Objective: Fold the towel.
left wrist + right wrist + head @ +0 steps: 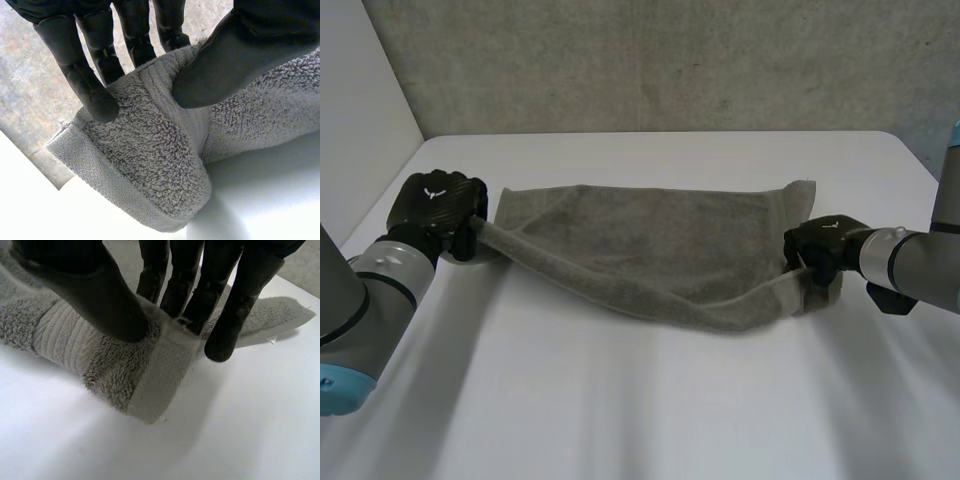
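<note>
A grey towel (640,245) lies spread across the white table (650,410), its near edge lifted and sagging between my two hands. My left hand (435,210) pinches the towel's near left corner (150,150) between thumb (225,60) and fingers (95,95). My right hand (820,250) has the near right corner (145,375) pinched between its thumb (100,295) and fingers (230,325). The far edge of the towel rests flat on the table.
A concrete wall (670,60) rises behind the table's far edge. A white panel (360,110) stands at the left. Bare table surface lies in front of the towel.
</note>
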`<action>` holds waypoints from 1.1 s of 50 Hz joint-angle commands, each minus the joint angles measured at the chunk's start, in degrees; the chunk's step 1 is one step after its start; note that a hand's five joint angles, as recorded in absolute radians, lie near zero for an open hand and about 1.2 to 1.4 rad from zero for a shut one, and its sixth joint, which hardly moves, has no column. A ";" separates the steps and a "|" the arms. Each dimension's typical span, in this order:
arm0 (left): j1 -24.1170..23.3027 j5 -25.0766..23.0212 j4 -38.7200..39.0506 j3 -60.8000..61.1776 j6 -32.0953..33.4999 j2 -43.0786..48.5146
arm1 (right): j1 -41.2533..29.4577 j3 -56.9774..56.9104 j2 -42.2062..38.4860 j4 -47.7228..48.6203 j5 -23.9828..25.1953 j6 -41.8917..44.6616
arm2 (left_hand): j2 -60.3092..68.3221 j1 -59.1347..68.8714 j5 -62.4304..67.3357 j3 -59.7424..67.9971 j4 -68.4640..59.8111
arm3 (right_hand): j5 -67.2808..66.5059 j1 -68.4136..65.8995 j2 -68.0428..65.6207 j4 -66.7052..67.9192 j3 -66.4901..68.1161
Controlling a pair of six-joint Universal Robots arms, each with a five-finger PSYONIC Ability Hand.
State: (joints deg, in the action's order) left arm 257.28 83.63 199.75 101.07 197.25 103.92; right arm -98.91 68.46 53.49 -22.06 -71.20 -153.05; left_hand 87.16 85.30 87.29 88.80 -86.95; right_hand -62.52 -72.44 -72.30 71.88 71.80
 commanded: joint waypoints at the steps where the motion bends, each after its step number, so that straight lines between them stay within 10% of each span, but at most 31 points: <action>1: 0.94 -0.04 0.12 -0.17 0.06 0.06 | 0.29 0.70 0.39 -0.26 0.36 0.04 | -7.16 -5.30 -17.29 -8.80 6.95 | -7.48 -7.56 -7.70 8.12 8.20; 26: 1.91 -4.34 -2.86 -9.48 0.33 -18.83 | 10.04 -1.75 39.41 3.60 6.78 -3.74 | -7.16 -5.30 -17.29 -8.80 6.95 | -7.48 -7.56 -7.70 8.12 8.20; 55: 0.85 -5.49 -15.18 -41.31 10.43 16.76 | -2.43 -24.43 1.53 7.73 -5.88 13.22 | -7.16 -5.30 -17.29 -8.80 6.95 | -7.48 -7.56 -7.70 8.12 8.20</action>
State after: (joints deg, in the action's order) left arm 258.81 77.41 183.05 67.63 207.27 117.71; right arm -98.85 51.62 60.67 -20.67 -74.99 -141.76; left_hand 87.16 85.55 87.29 88.82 -86.95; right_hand -67.16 -77.03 -76.02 77.29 77.24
